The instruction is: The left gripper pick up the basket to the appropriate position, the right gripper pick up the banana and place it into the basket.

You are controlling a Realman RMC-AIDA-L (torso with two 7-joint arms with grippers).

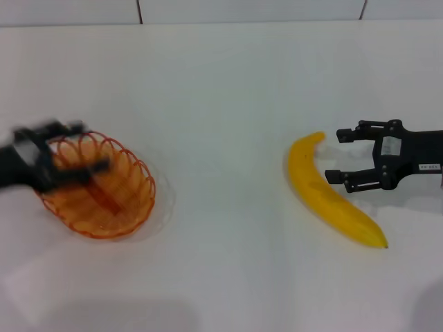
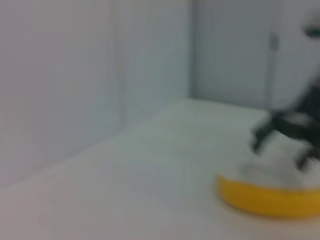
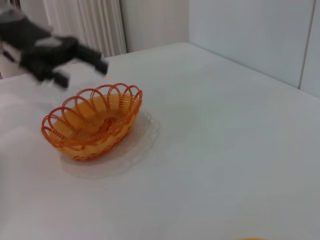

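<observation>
The orange wire basket sits on the white table at the left; it also shows in the right wrist view, and it holds nothing. My left gripper is blurred, hovering over the basket's left rim with its fingers apart; it also shows in the right wrist view, above the basket. The yellow banana lies on the table at the right. My right gripper is open just to the banana's right, fingertips pointing at its upper half without touching. The left wrist view shows the banana and the right gripper behind it.
The white table stretches between basket and banana. A tiled wall runs along the table's far edge. Pale wall panels and a ribbed white panel stand beyond the table.
</observation>
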